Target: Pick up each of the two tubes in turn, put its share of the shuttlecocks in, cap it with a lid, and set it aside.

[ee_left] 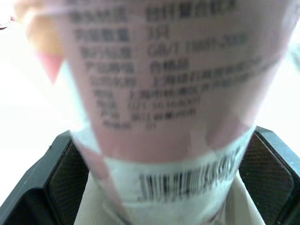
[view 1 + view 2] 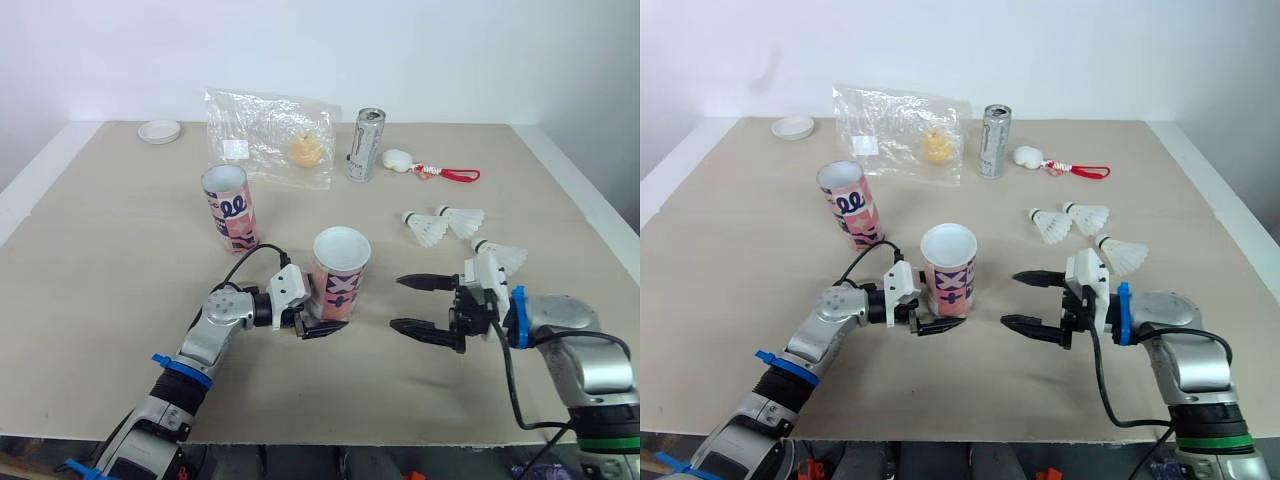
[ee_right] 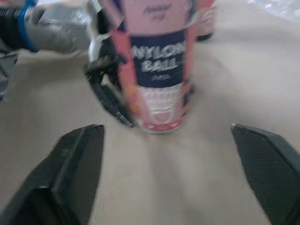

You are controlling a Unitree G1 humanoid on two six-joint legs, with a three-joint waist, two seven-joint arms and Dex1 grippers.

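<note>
My left fingers (image 2: 325, 328) are open around the base of the near pink, white and navy cardboard tube (image 2: 340, 272), one pad on each side. It stands upright with its white mouth open, at mid-bench towards the front. Its navy band reads "NYLON BALL". The side facing my left wrist carries a barcode and small print, of which I can make out only "GB/T".

My right fingers (image 2: 422, 329) are spread wide and hold nothing, tips pointing at that tube across a bare strip of the tan bench (image 2: 100, 280). The front edge runs just below both arms, and there is open surface left of the left arm. The right edge passes close to my right elbow.

One white feathered shuttlecock (image 2: 500, 255) lies just beside the right wrist, and a pair of white shuttlecocks (image 2: 424, 227) lies side by side further back. The second printed tube (image 2: 229, 208) stands upright behind and left of the near one, apart from it.

Along the far side:
- a small white round lid (image 2: 160, 131) near the left corner
- a clear plastic bag (image 2: 270, 135) with a yellowish lump inside
- an upright silver drink can (image 2: 364, 146), lettering unreadable
- a white charm on a red cord (image 2: 397, 159)
</note>
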